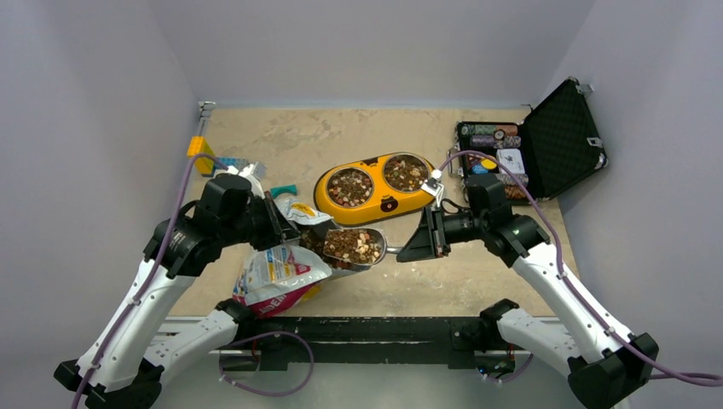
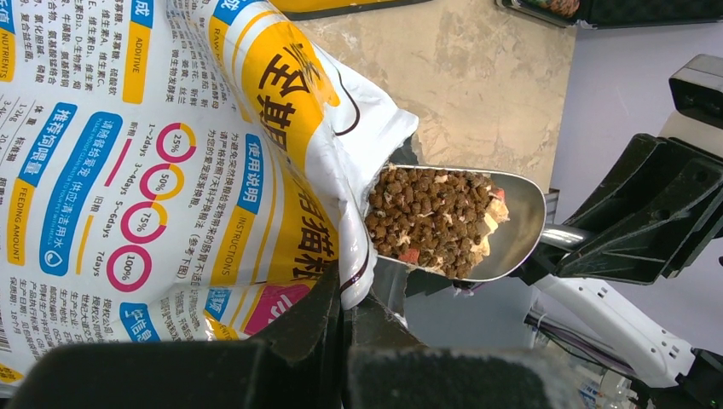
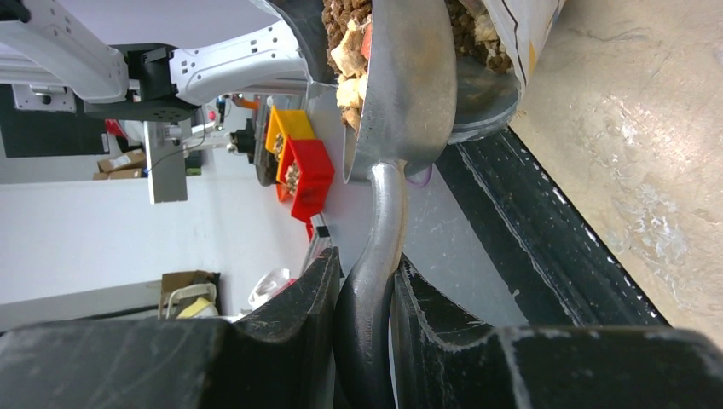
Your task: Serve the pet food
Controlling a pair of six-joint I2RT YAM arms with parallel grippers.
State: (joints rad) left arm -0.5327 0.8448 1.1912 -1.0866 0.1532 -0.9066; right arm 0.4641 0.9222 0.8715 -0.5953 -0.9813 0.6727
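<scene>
My right gripper [image 1: 424, 236] is shut on the handle of a metal scoop [image 1: 356, 248]. The scoop is heaped with brown pet food [image 1: 350, 245] and sits at the mouth of a white and yellow food bag [image 1: 280, 274]. My left gripper [image 1: 274, 223] is shut on the bag's rim and holds the mouth open. In the left wrist view the filled scoop [image 2: 511, 223] and its pet food [image 2: 430, 221] stick out of the bag [image 2: 170, 153]. The right wrist view shows the scoop [image 3: 409, 94] from the handle side. A yellow double bowl [image 1: 377, 204] behind holds pet food in both wells.
An open black case [image 1: 546, 141] with poker chips stands at the back right. A small yellow block [image 1: 201, 155] lies at the back left edge. The table's front rail [image 1: 375, 328] runs just below the bag.
</scene>
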